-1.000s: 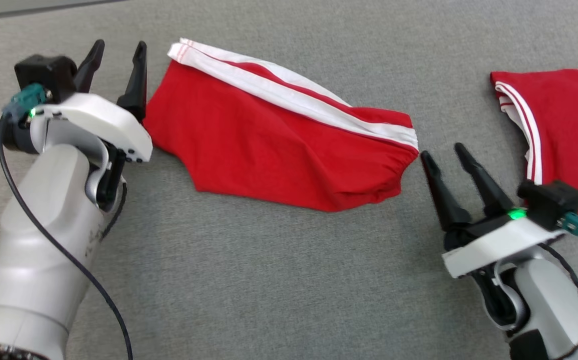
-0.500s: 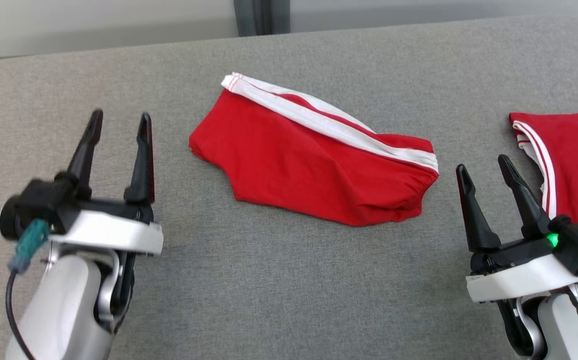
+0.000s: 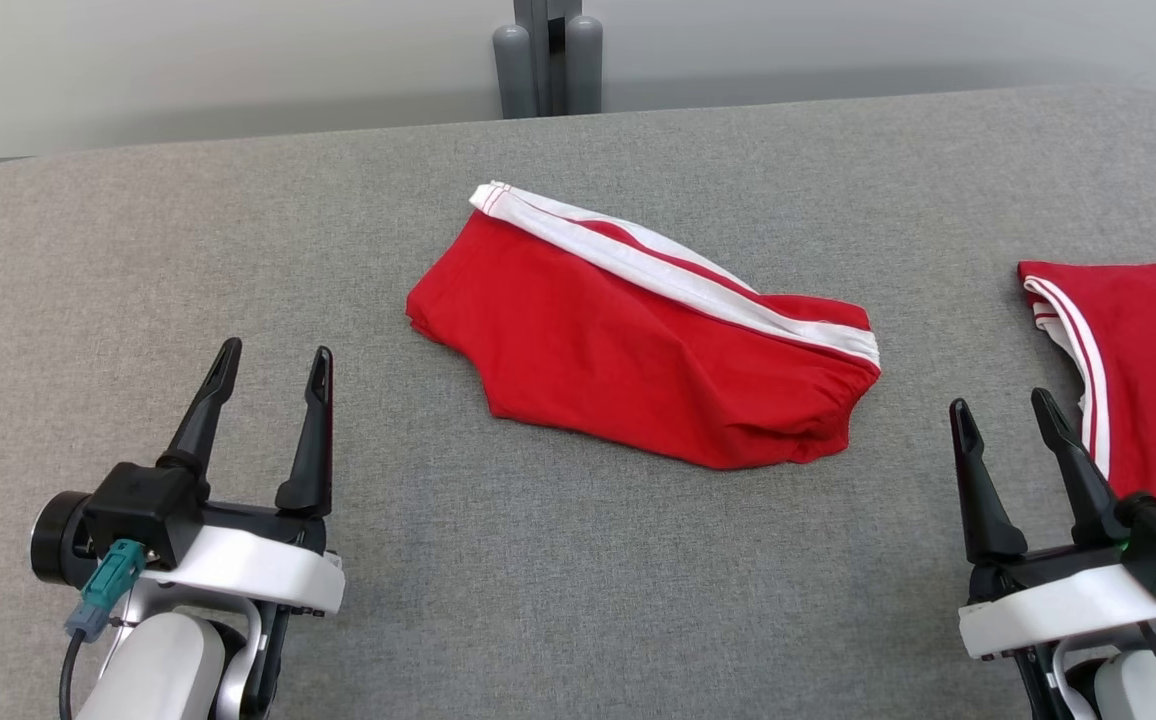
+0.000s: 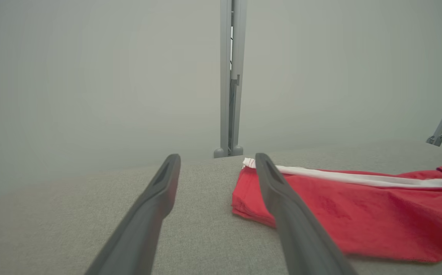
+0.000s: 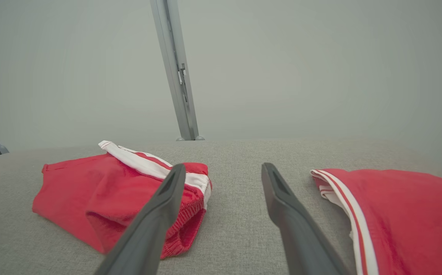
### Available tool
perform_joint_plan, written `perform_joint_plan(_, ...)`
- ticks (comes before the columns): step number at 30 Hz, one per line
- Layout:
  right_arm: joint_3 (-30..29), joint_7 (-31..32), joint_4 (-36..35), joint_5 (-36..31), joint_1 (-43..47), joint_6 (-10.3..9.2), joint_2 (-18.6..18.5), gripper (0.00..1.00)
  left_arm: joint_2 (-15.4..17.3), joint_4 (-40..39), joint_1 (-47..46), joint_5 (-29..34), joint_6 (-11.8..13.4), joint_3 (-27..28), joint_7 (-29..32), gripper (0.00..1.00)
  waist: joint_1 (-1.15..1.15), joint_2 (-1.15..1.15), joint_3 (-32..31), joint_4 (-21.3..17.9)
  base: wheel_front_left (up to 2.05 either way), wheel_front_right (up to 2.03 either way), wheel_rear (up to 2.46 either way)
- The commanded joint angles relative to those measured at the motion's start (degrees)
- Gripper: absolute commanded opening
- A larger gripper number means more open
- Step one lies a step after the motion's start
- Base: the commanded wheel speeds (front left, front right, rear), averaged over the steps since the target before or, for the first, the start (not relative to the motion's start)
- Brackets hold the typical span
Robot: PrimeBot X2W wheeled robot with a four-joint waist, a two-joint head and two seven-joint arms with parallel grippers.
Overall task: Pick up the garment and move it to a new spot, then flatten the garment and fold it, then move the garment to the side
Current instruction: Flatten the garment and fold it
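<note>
The left claw (image 3: 276, 350) and right claw (image 3: 998, 400) stood wide open and empty over the grey surface (image 3: 538, 560). The folded red garment (image 3: 628, 350) lay between them, touching neither. A second earlier, the left claw sat just beside its edge.

The second garment (image 3: 1143, 380) ran off the head view's right edge, so couldn't tell what it was. Left arm (image 3: 158, 670) and right arm (image 3: 1133, 690) got chopped at the bottom, and the post (image 3: 546, 60) behind the counter (image 3: 538, 600) at the top. In the right wrist view a finger (image 5: 156, 221) of the right claw (image 5: 223, 165) covered part of the shorts (image 5: 91, 194) by the waistband. In the left wrist view a left claw (image 4: 217, 156) finger (image 4: 290, 214) hid a strip of them.
</note>
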Motion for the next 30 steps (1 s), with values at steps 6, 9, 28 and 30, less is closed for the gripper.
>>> perform_joint_plan(6, -0.63, -0.28, 0.01, -0.10, 0.21, -0.02, 0.43, 1.00, 0.48, 0.32, -0.95, 0.33, 0.38, -0.42, 0.47, 1.00, 0.00, 0.00, 0.15, 0.07, 0.00, 0.00, 0.00)
perform_joint_plan(9, -0.88, -0.27, -0.13, -0.01, 0.00, -0.02, 0.53, 1.00, 0.40, 0.30, -1.56, 0.44, 0.33, -0.76, 0.72, 1.00, 0.00, 0.00, 0.35, 0.01, 0.00, 0.00, 0.00)
perform_joint_plan(28, 2.77, -0.20, -0.81, 1.64, -3.77, -0.02, 1.42, 1.00, -1.75, 20.32, -23.56, -7.06, -10.50, -3.20, 12.79, 1.00, 0.00, 0.00, 6.36, -7.61, 0.00, 0.00, 0.00)
perform_joint_plan(30, 3.15, -0.23, -0.59, 2.19, -4.26, -0.02, 1.63, 1.00, -1.37, 25.29, -25.81, -7.97, -11.24, -3.05, 14.64, 1.00, 0.00, 0.00, 7.31, -8.64, 0.00, 0.00, 0.00)
